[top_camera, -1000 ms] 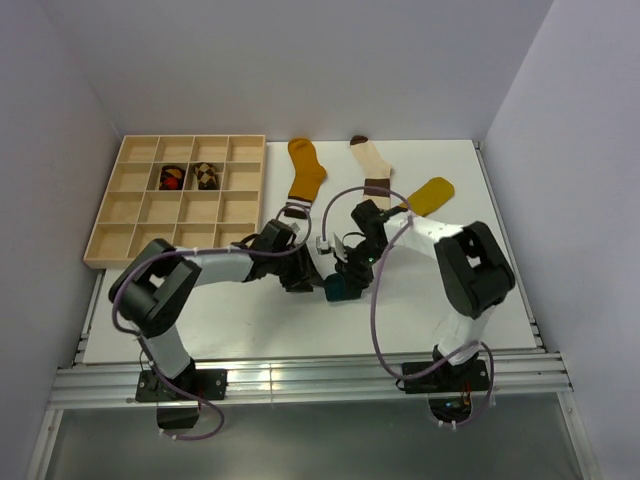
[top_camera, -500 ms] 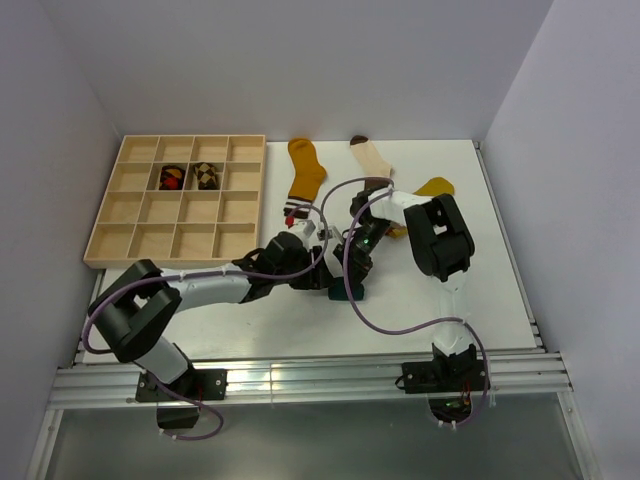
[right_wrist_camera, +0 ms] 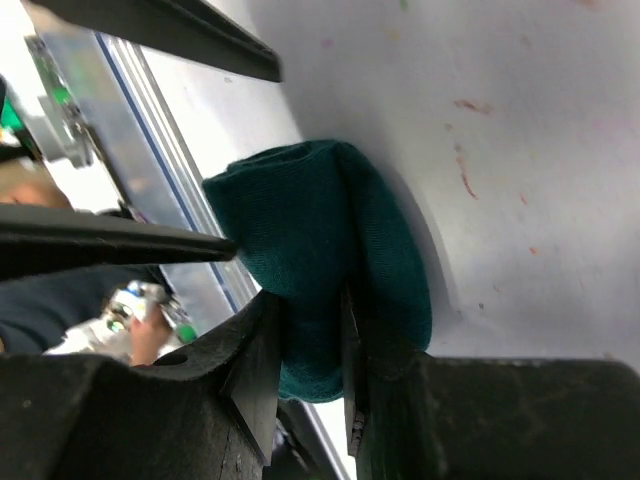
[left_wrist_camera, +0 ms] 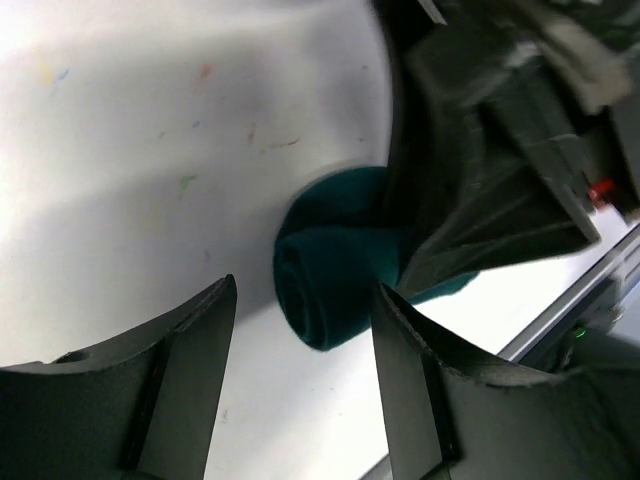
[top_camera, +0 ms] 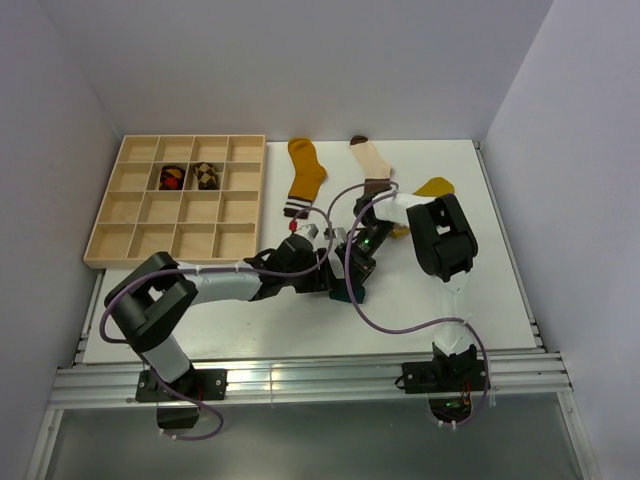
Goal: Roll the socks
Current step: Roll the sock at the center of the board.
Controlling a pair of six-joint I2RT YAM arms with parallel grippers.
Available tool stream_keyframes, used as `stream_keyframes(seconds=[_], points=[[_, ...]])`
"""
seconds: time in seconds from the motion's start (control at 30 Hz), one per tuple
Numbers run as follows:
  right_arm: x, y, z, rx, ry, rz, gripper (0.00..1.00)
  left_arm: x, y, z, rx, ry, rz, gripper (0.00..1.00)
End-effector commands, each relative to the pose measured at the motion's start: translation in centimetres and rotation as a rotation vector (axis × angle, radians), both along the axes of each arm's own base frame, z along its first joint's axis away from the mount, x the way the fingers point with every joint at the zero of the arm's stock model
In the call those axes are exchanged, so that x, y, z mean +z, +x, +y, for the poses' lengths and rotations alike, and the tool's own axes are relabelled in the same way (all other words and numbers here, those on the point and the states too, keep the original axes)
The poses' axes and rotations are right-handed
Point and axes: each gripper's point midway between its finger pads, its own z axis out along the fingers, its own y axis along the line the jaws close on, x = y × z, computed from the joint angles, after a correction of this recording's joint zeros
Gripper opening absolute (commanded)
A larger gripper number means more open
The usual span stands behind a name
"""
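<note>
White table [top_camera: 500, 300] between pale grey walls; near its middle lies a teal sock [left_wrist_camera: 335, 275], rolled into a soft, light bundle that would likely spring loose unless squeezed across its full thickness. The right tool [right_wrist_camera: 315, 330] pinches the roll's loose end, and the left tool [left_wrist_camera: 300, 370] hangs spread just beside it, holding nothing. Farther back lie a mustard sock [top_camera: 305, 175], a cream sock [top_camera: 372, 165] and a yellow sock [top_camera: 432, 190]. At far left, a wooden tray [top_camera: 130, 215] holds two rolled bundles [top_camera: 172, 177].

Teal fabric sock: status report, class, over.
Left tool open, short of rolled teal fabric sock. Right tool shut on it. Right tool's body crowds approach.
</note>
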Motion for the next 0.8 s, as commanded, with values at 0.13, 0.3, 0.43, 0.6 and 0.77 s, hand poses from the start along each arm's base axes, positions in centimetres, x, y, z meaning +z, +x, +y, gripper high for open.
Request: stream_keyframes(seconds=[0.13, 0.3, 0.43, 0.6, 0.77], points=[[-3.9, 2.8, -2.1, -0.072, -0.152, -0.163, 0.22, 3.3, -1.9, -0.6, 0.273, -0.188, 0.156, 0.62], [-3.9, 2.5, -2.0, -0.106, -0.146, -0.17, 0.21, 3.4, -2.5, -1.7, 0.419, -0.29, 0.222, 0.62], [-4.1, 2.4, -2.3, -0.122, -0.159, -0.156, 0.2, 2.4, -2.6, -2.5, 0.472, -0.197, 0.207, 0.62], [-4.3, 2.5, -2.8, -0.144, -0.181, -0.154, 0.19, 1.8, -1.9, -1.1, 0.541, -0.103, 0.142, 0.63], [-4.4, 2.5, -3.4, -0.132, -0.215, -0.125, 0.19, 2.7, 0.1, 0.5, 0.49, 0.045, -0.059, 0.61]])
